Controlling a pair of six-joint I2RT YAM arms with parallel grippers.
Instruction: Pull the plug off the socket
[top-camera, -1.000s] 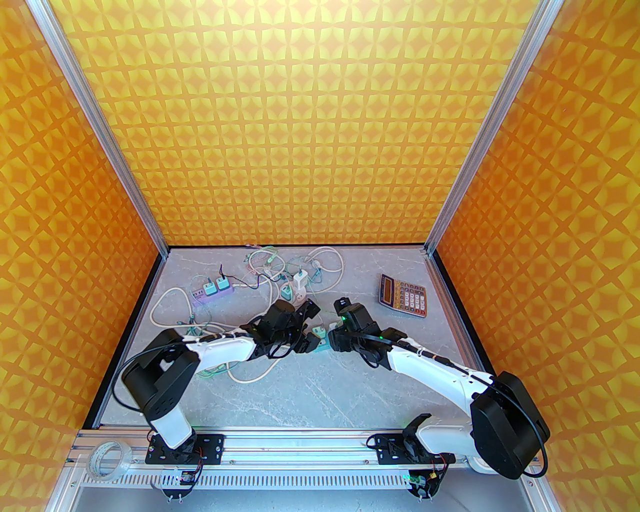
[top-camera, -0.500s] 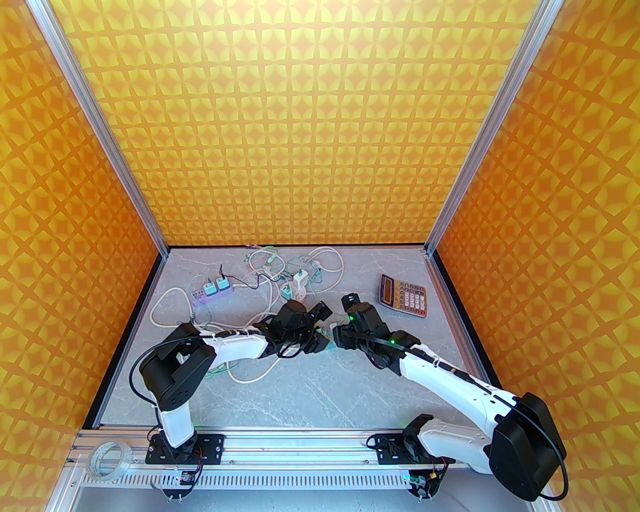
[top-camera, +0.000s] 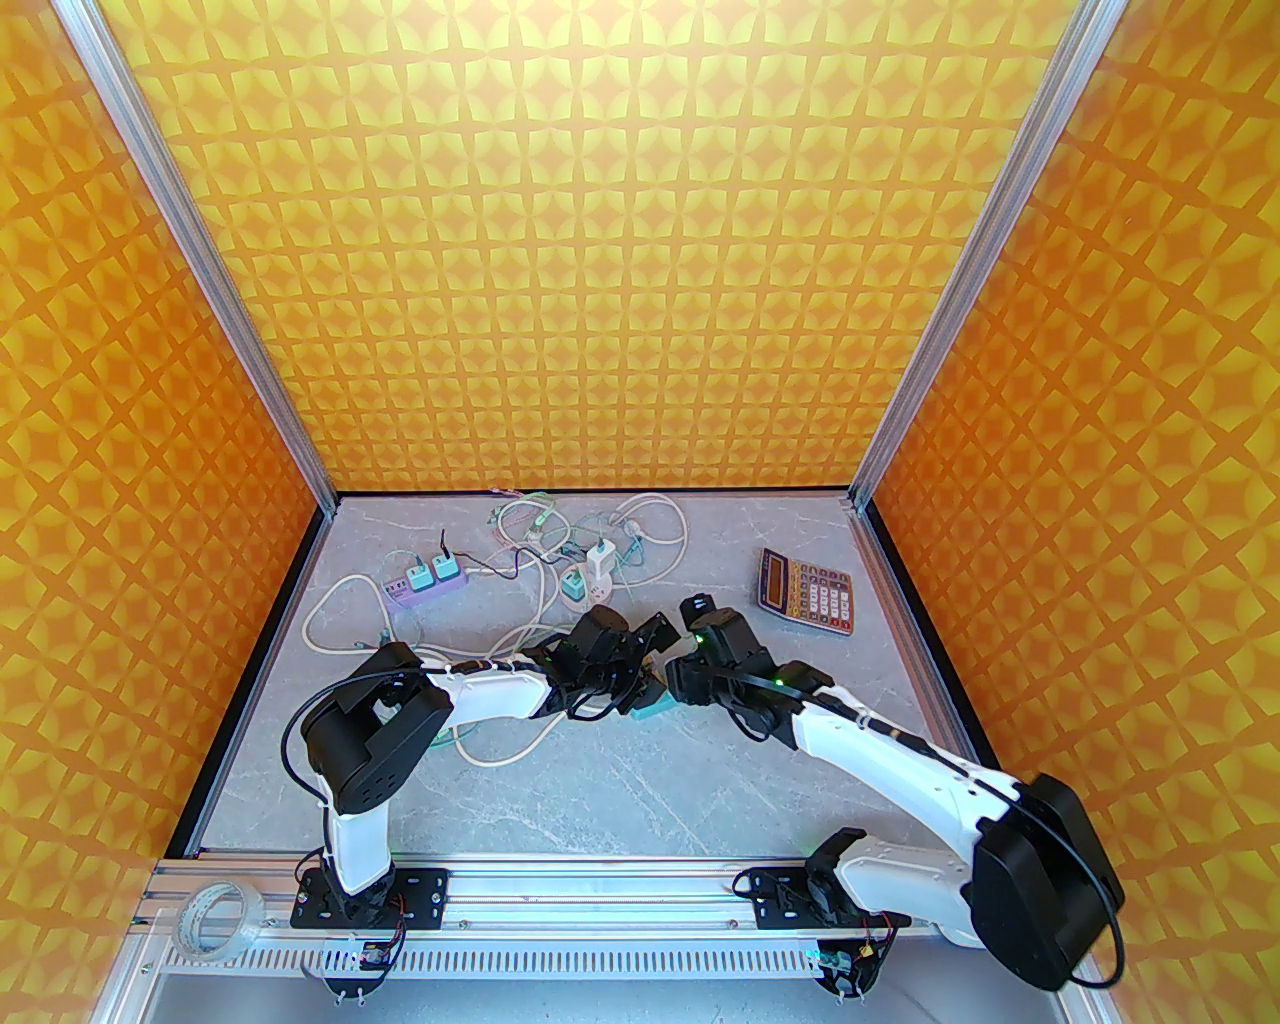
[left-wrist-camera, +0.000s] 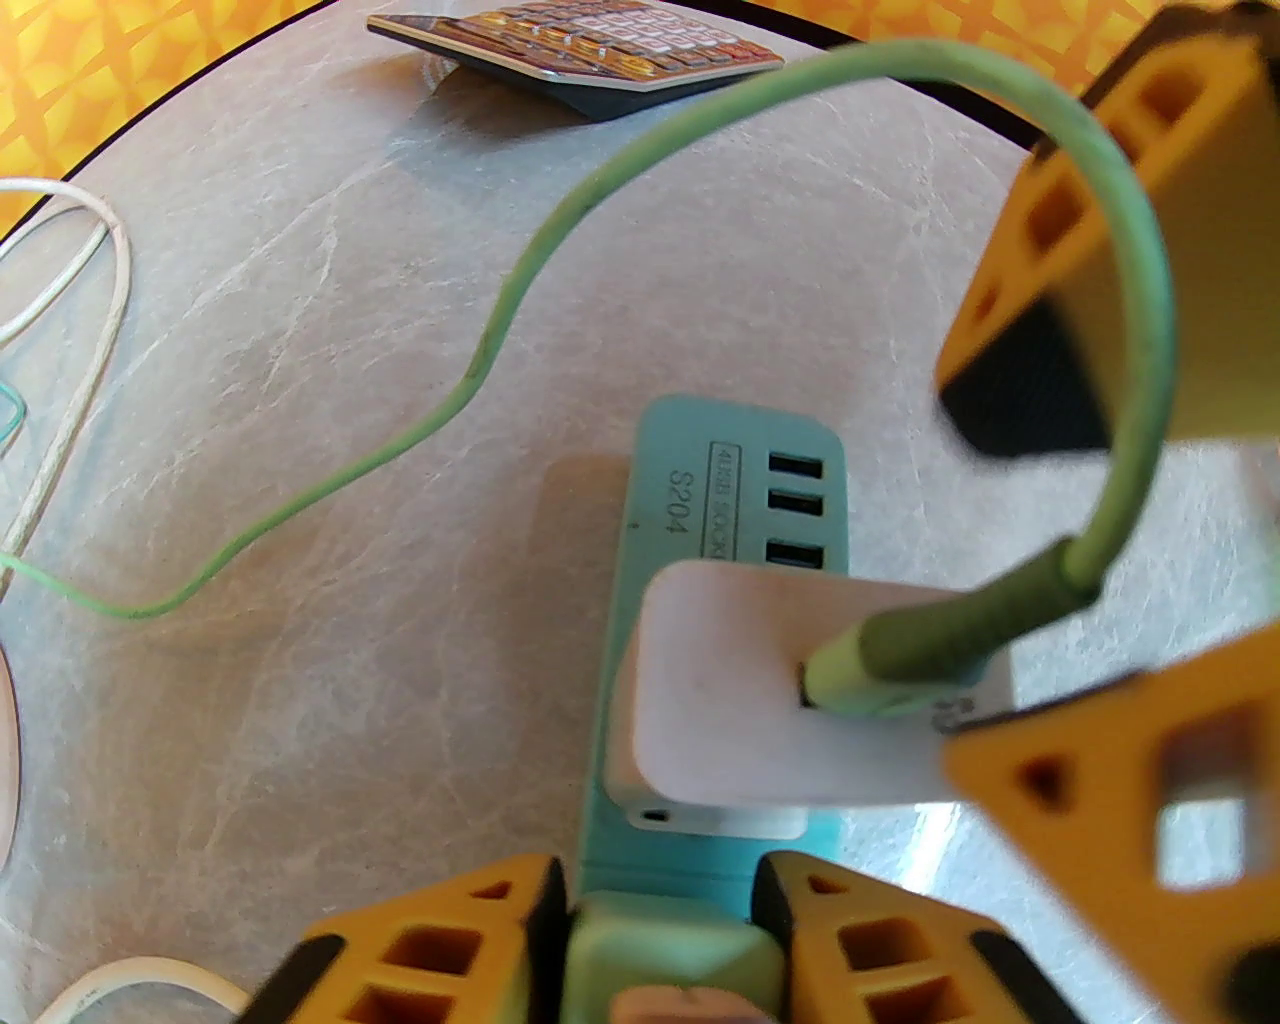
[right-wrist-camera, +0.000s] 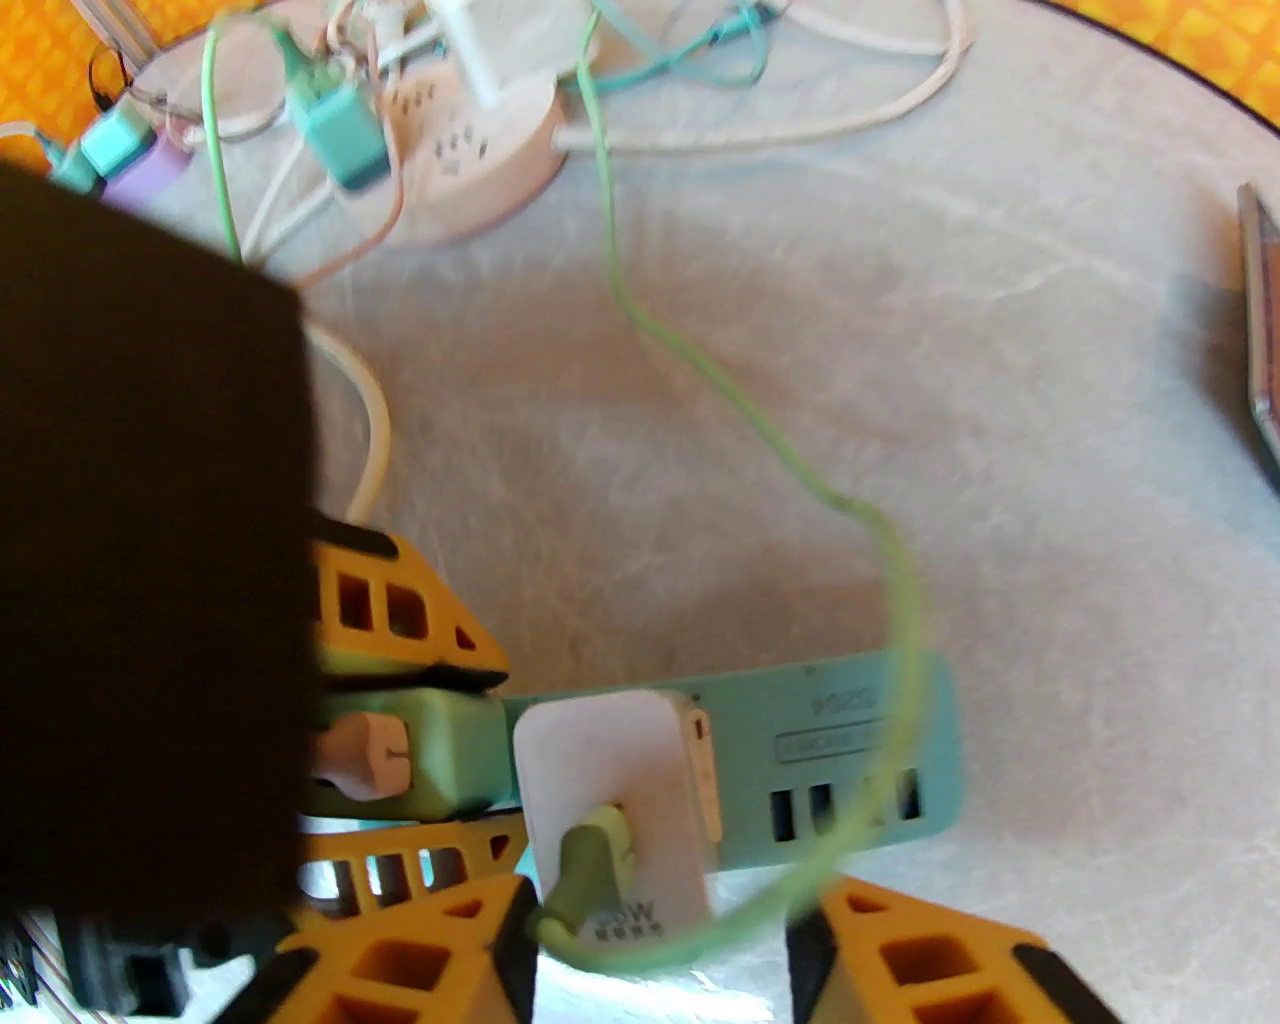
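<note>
We see the white boxy plug (right-wrist-camera: 610, 770), a thin green cable (left-wrist-camera: 500, 330) in its top, seated in the teal plastic socket strip (left-wrist-camera: 690, 450). Our right gripper (right-wrist-camera: 660, 915) straddles it, jaws parted. Our left gripper (left-wrist-camera: 665, 900) clamps the green plug on the strip.

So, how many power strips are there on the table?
3: purple power strip far left, round pink socket mid-back, teal USB strip at centre. Others may be hidden.
</note>
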